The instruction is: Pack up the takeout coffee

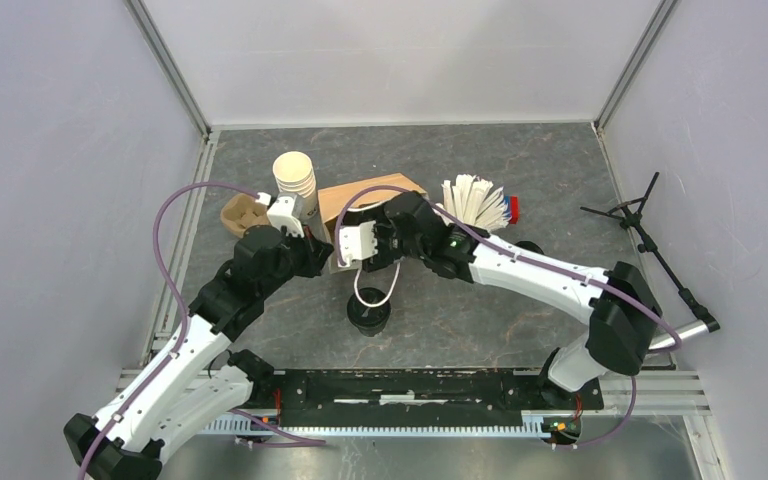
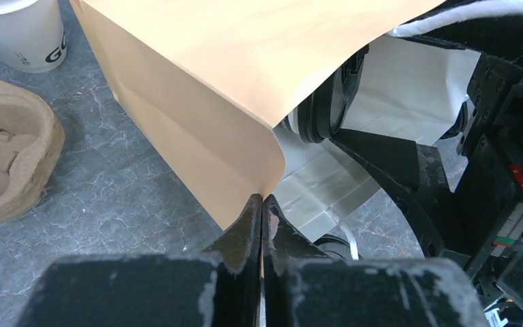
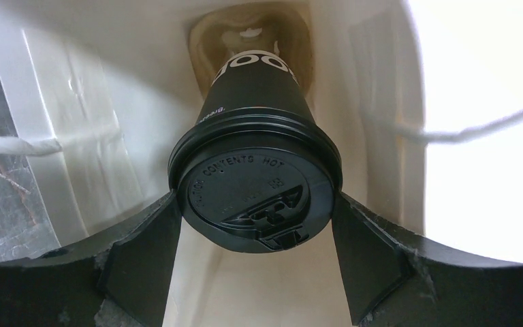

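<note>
A brown paper bag [image 1: 372, 194] lies on its side at the middle of the table, its mouth facing the arms. My left gripper [image 2: 263, 201] is shut on the lower corner of the bag's mouth edge [image 2: 204, 88]. My right gripper [image 3: 255, 218] reaches into the bag and holds a takeout coffee cup [image 3: 255, 88], with its fingers [image 3: 143, 252] pressed against both sides of the black lid [image 3: 252, 194]. The cup points bottom-first into the bag. A second black-lidded takeout coffee [image 1: 368, 316] stands on the table in front of the bag.
A stack of lidless cream cups [image 1: 295, 180] and a cardboard cup carrier [image 1: 242, 213] sit left of the bag. A cup of white sticks [image 1: 475, 203] stands to its right. A black stand [image 1: 650, 235] leans by the right wall. The bag's white handle loop [image 1: 375, 290] hangs near the second cup.
</note>
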Motion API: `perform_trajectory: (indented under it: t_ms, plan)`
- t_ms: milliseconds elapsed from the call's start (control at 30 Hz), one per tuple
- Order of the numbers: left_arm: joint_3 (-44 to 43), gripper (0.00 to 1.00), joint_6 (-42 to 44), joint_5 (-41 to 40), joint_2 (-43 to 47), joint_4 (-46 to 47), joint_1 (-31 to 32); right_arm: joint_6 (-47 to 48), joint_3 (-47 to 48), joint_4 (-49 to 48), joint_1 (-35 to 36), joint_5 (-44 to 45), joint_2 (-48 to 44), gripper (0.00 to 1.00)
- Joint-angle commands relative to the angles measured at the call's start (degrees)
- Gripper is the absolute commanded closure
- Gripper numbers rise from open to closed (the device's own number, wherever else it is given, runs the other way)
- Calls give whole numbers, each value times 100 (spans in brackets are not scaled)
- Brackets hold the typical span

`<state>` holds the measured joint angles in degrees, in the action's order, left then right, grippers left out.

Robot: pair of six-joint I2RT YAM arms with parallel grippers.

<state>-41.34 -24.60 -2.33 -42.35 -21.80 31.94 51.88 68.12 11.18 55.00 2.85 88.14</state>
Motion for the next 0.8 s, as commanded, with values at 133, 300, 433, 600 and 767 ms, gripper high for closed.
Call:
perform_trajectory:
  t_ms: [133, 300, 433, 600, 767]
  plan:
    - [-240, 98, -525, 75, 37, -17, -48, 431, 788, 82, 187, 166, 505, 21]
    - [-228, 98, -710, 97, 69, 15, -50, 470, 865, 2, 283, 547, 719, 21]
    - [-220, 98, -695, 23, 51, -83, -65, 286, 867, 8, 287, 677, 764, 20]
    - [-456, 98, -570, -138, -77, -374, -109, 92, 745, 462, 274, 972, 421, 20]
    - [-701, 98, -451, 6, -293, -377, -304, -403, 880, 1260, 265, 1341, 133, 19]
